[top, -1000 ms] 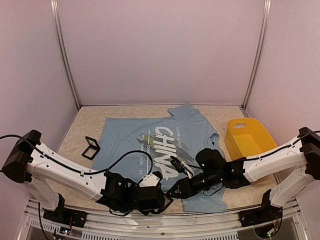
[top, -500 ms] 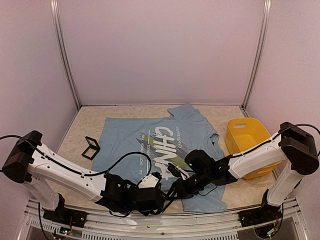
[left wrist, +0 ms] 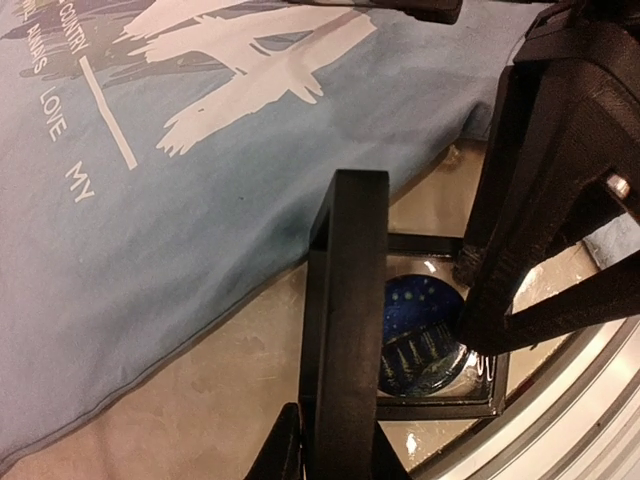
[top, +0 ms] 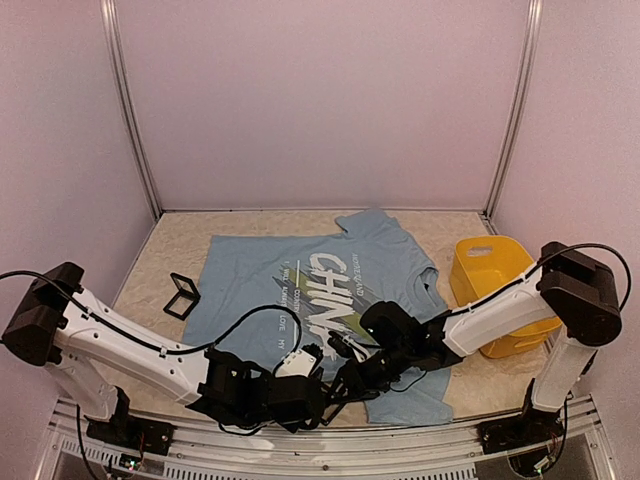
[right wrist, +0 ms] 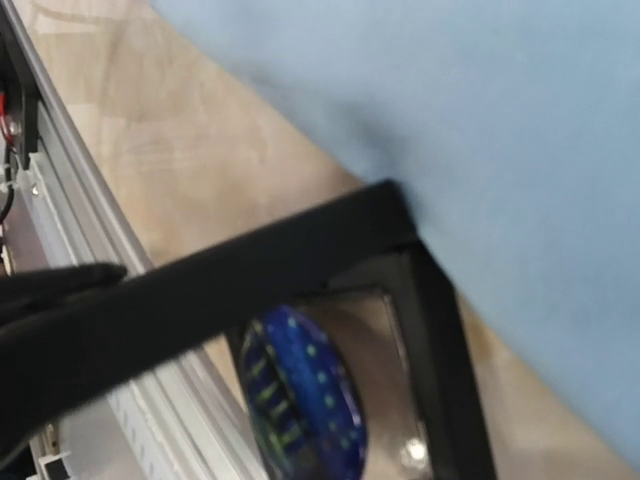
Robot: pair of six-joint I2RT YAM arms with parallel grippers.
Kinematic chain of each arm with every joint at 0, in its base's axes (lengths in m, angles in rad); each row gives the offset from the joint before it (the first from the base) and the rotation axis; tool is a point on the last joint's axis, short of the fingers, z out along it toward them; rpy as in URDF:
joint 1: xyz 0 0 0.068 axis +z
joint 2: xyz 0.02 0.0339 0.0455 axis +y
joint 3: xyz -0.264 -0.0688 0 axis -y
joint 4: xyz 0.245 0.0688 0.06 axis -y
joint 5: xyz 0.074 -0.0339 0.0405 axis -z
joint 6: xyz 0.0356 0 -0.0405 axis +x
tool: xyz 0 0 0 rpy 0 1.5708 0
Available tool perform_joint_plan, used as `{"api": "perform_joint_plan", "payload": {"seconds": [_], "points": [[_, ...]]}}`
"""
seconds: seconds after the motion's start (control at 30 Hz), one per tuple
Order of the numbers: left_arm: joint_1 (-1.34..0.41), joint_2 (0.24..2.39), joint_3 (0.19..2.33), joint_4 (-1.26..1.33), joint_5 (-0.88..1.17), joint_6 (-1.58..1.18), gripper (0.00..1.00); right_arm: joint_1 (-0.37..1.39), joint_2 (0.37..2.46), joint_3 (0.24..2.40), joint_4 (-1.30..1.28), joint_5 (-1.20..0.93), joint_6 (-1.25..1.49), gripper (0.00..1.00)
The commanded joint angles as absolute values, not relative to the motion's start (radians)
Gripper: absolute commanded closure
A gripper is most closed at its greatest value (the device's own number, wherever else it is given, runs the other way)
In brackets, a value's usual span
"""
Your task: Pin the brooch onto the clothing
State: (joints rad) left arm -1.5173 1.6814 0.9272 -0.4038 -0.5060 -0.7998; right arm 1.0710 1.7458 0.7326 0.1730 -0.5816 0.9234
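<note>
L fingers (left wrist: 288, 450) clamp the display-case lid (left wrist: 345, 300), holding it upright. R fingers (left wrist: 500, 270) dip into the case base (left wrist: 440, 405) by the brooch (left wrist: 425, 345); they're part open. Brooch lies in the base on the bench (left wrist: 230, 390), just off the T-shirt (left wrist: 150, 230) hem. Both arms reach low, inward.

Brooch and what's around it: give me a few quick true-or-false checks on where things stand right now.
1. The brooch lies inside an open black case. True.
2. The brooch is already pinned on the shirt. False: it is in the case, off the cloth.
3. The case rests on the shirt's white lettering. False: it sits on the bare table, just off the hem.
4. A yellow bin stands to the right of the shirt. True.
5. A second black frame lies to the left of the shirt. True.
</note>
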Motion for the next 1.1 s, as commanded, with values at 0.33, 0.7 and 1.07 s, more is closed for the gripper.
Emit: {"api": "perform_joint_plan", "payload": {"seconds": [0.33,0.7,1.07], "points": [[-1.515,1.664,0.884,-0.294,-0.484,-0.762,0.83,1.052,1.838,0.765,0.256,-0.643,0.938,0.68],[-1.501,1.651,0.87,-0.293,-0.472,-0.757,0.83,1.048,1.869,0.771,0.29,-0.671,0.943,0.91],[-1.476,1.568,0.825,-0.278,-0.449,-0.729,0.69,1.034,1.766,0.754,0.231,-0.718,0.911,1.0]]}}
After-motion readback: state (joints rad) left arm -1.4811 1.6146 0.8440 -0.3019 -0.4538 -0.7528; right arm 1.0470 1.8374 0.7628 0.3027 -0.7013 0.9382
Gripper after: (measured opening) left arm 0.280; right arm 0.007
